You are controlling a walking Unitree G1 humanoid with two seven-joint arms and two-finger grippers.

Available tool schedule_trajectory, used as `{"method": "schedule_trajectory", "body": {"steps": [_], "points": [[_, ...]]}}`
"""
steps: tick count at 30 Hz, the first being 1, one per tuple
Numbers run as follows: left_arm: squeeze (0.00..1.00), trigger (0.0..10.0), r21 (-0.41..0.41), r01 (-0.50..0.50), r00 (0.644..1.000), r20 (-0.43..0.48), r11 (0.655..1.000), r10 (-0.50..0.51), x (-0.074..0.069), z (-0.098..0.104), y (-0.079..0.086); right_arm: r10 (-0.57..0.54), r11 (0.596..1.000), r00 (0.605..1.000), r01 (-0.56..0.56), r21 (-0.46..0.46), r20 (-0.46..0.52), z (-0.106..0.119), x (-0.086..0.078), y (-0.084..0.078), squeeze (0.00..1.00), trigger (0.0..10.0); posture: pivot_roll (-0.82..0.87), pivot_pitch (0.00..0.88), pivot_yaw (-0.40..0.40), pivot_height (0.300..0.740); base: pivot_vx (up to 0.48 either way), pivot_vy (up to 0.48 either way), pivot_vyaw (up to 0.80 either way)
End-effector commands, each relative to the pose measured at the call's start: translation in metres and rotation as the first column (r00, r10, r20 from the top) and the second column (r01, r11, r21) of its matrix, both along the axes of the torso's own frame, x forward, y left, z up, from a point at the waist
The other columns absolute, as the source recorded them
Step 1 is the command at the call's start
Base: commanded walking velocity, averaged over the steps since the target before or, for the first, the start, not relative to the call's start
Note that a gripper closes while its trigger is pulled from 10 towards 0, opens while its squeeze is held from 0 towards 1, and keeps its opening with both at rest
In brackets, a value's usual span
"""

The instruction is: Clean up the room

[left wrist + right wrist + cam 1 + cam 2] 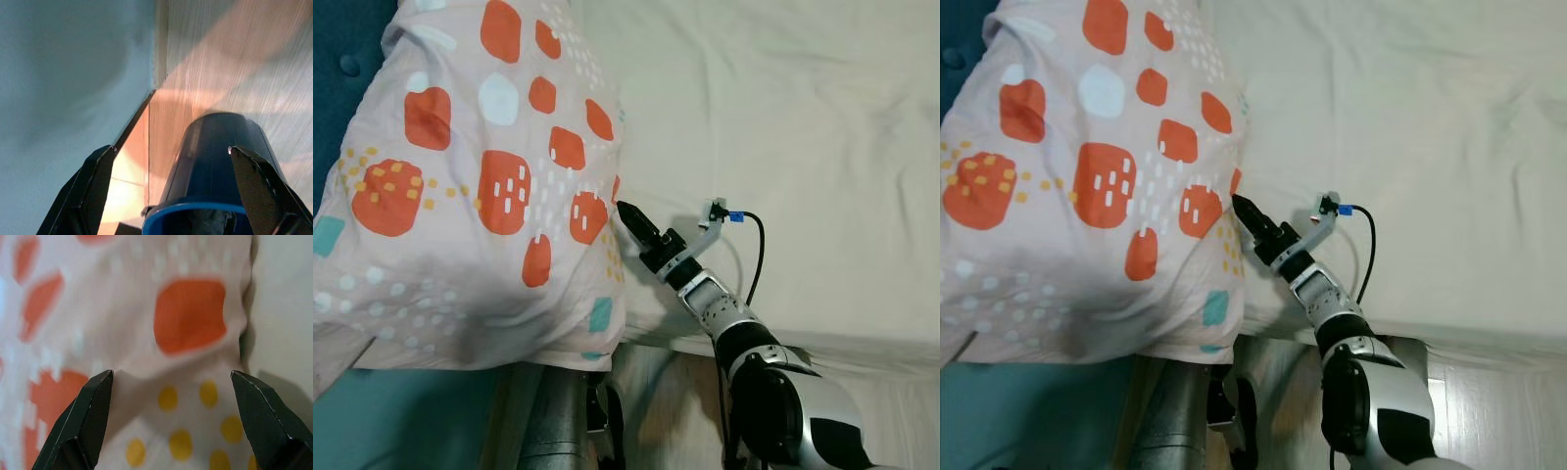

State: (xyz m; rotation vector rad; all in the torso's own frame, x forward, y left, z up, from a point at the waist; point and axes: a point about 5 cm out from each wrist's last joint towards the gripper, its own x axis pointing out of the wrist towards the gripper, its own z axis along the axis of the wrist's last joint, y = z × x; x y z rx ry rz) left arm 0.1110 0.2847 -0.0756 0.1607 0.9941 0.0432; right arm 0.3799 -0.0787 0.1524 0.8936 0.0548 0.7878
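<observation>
A large pale pink pillow [480,176] with orange patches and yellow dots lies on the left side of the bed, overhanging its near edge. My right gripper [628,213] reaches up from below with its tip against the pillow's right edge, low on the white sheet [783,117]. In the right wrist view the right gripper [171,374] is open, with the pillow fabric [188,318] just ahead of the fingers. My left gripper [171,148] hangs open and holds nothing.
A dark blue padded headboard [342,59] sits at the top left, a teal surface [401,421] below the pillow. The bed's near edge [822,343] runs above wooden floor [666,411]. Near the left gripper stands a dark blue cylinder [215,161] beside a teal panel [63,73].
</observation>
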Motion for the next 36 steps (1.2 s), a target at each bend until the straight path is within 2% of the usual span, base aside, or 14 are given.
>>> {"method": "schedule_trajectory", "body": {"steps": [1,4,7,11,15,16,17,18,22,25,27,31,34,36], "points": [[0.00,10.0,0.025,-0.022,0.997,-0.074,0.999,0.024,-0.026,-0.001,0.015,0.068,0.996,0.993,-0.073,-0.052,-0.095,-0.020,-0.010,0.021,0.00,10.0,0.36,0.561,0.257,0.569,0.000,0.000,0.00],[0.00,10.0,0.027,-0.022,0.997,-0.072,0.999,0.024,-0.028,0.000,0.016,0.086,0.993,0.991,-0.093,-0.074,-0.100,-0.019,-0.010,0.026,0.00,10.0,0.36,0.572,0.257,0.569,0.000,0.000,0.00],[0.00,10.0,0.027,-0.024,0.997,-0.078,0.999,0.026,-0.035,0.000,0.017,0.168,0.979,0.983,-0.175,-0.108,-0.074,-0.008,-0.010,0.041,0.00,10.0,0.35,0.586,0.252,0.569,0.000,0.000,0.00],[0.00,10.0,0.024,-0.021,0.996,-0.081,0.999,0.023,-0.039,0.000,0.015,0.296,0.955,0.954,-0.294,-0.035,0.053,0.013,-0.012,0.051,0.00,10.0,0.35,0.594,0.248,0.569,0.000,0.000,0.00],[0.00,10.0,0.022,-0.021,0.997,-0.079,1.000,0.023,-0.040,0.001,0.015,0.263,0.965,0.962,-0.263,-0.002,0.071,0.017,-0.010,0.050,0.00,10.0,0.35,0.597,0.247,0.569,0.000,0.000,0.00],[0.00,10.0,0.022,-0.022,0.997,-0.079,1.000,0.023,-0.040,0.001,0.015,0.221,0.974,0.973,-0.223,0.023,0.065,0.018,-0.007,0.046,0.00,2.2,0.36,0.600,0.247,0.569,0.000,0.000,0.00],[0.00,10.0,0.023,-0.022,0.997,-0.079,0.999,0.024,-0.040,0.001,0.016,0.193,0.980,0.979,-0.196,0.040,0.061,0.018,-0.006,0.043,0.00,2.2,0.36,0.600,0.247,0.569,0.000,0.000,0.00],[0.00,10.0,0.024,-0.025,0.997,-0.078,0.999,0.026,-0.041,0.001,0.016,0.169,0.983,0.983,-0.173,0.067,0.070,0.020,-0.004,0.039,0.00,0.0,0.36,0.602,0.248,0.569,0.000,0.000,0.00],[0.00,10.0,0.025,-0.026,0.997,-0.078,0.999,0.028,-0.042,0.002,0.018,0.123,0.985,0.990,-0.131,0.112,0.075,0.022,-0.001,0.031,0.00,0.0,0.35,0.603,0.251,0.569,0.000,0.000,0.00],[0.00,10.0,0.026,-0.022,0.997,-0.080,0.999,0.024,-0.043,0.003,0.018,0.030,0.987,0.998,-0.039,0.156,0.062,0.026,0.005,0.014,0.00,0.0,0.35,0.602,0.254,0.569,0.000,0.000,0.00],[0.00,10.0,0.026,-0.022,0.997,-0.080,0.999,0.024,-0.043,0.003,0.018,0.030,0.987,0.998,-0.039,0.156,0.062,0.026,0.005,0.014,0.00,0.0,0.35,0.602,0.254,0.569,0.000,0.000,0.00],[0.00,10.0,0.025,-0.016,0.997,-0.078,1.000,0.018,-0.040,0.004,0.018,-0.078,0.978,0.995,0.062,0.198,0.070,0.036,0.013,-0.010,0.00,0.0,0.35,0.598,0.253,0.569,0.000,0.000,0.00],[0.00,10.0,0.022,-0.015,0.998,-0.067,1.000,0.016,-0.036,0.005,0.017,-0.075,0.982,0.995,0.062,0.176,0.067,0.035,0.013,-0.014,0.00,0.0,0.34,0.592,0.248,0.569,0.000,0.000,0.00],[0.00,10.0,0.019,-0.014,0.998,-0.059,1.000,0.015,-0.032,0.005,0.015,-0.061,0.998,0.998,0.061,0.035,0.023,0.022,0.012,-0.010,0.00,0.0,0.34,0.593,0.248,0.569,0.000,0.000,0.00]]}}
